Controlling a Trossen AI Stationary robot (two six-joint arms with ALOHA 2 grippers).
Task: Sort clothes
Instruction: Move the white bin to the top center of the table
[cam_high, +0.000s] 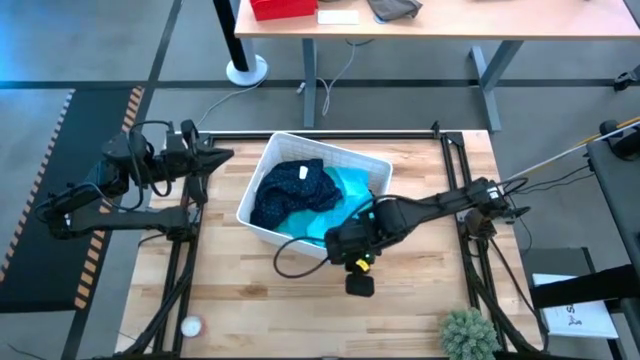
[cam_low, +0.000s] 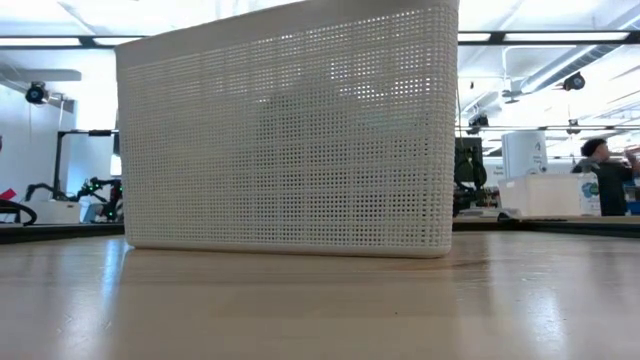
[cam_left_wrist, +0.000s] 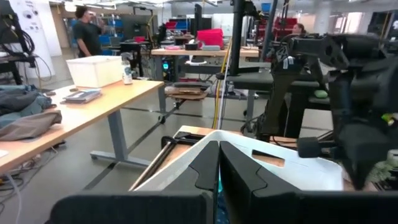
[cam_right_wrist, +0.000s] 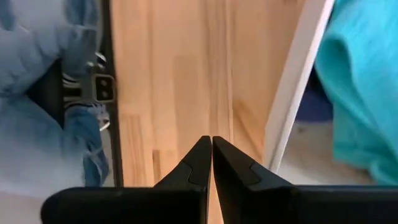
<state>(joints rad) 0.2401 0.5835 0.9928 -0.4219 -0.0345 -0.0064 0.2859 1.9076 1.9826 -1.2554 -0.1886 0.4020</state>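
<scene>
Clothes: navy dotted garment (cam_high: 290, 190) and teal garment (cam_high: 352, 195) heaped in white basket (cam_high: 330, 153) at tabletop (cam_high: 420, 300) centre. Soft, light, limp; probably best pinched at raised fold. Right gripper (cam_high: 358, 284) beside basket's near wall, jaws clenched, empty. Left gripper (cam_high: 222, 156) above tabletop's left part, jaws clenched.

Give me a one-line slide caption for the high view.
White basket holding navy dotted garment and teal garment; right gripper shut beside it.
</scene>
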